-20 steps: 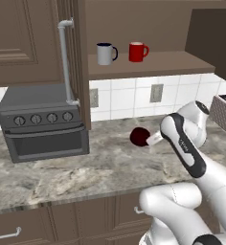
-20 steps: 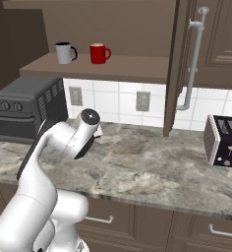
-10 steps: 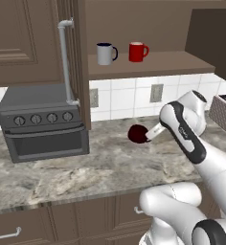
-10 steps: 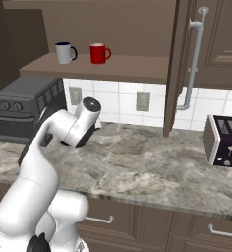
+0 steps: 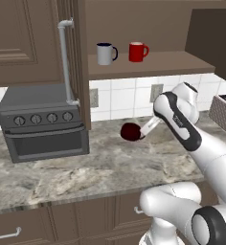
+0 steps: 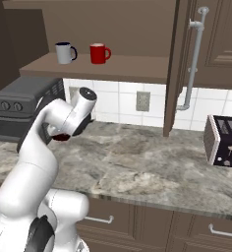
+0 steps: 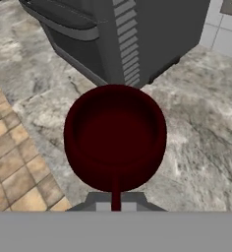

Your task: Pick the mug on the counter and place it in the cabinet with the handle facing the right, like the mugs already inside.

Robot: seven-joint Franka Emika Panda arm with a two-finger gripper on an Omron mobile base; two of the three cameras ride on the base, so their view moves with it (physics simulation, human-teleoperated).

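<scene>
Above the desk (image 5: pixel 110 167), clear of the stone surface, the dark maroon mug (image 5: pixel 131 131) hangs at the end of the arm, right of the grey toaster oven (image 5: pixel 43 122) and in front of the white tiled wall (image 5: pixel 119 98). Left base view: the pincer (image 5: pixel 144 130) meets the mug from the mug's right side, with the white forearm angling up behind it toward the cabinet. Hand view: the mug (image 7: pixel 115 138) sits centred with its open mouth facing the camera, and its handle (image 7: pixel 116 194) runs as a thin maroon strip straight down into the pincer (image 7: pixel 116 203); the pincer is clamped on the mug at the handle side, though the fingertips themselves are mostly hidden behind the mug body. Behind the mug in that view lie the vented side of the toaster oven (image 7: pixel 128 39), the marbled desk (image 7: pixel 201 128) and a patch of tan floor tiles (image 7: pixel 14 182). Right base view: the arm covers most of the mug (image 6: pixel 62 137); only a dark sliver shows under the wrist. On the cabinet (image 5: pixel 148 64) shelf stand the white mug with navy handle (image 5: pixel 106 53) and the red mug (image 5: pixel 137 51), side by side, handles to the right. The cabinet door (image 5: pixel 79 62) stands open, its silver bar handle (image 5: pixel 64 60) upright. A black toaster (image 6: pixel 224 141) sits well to the right on the desk.
</scene>
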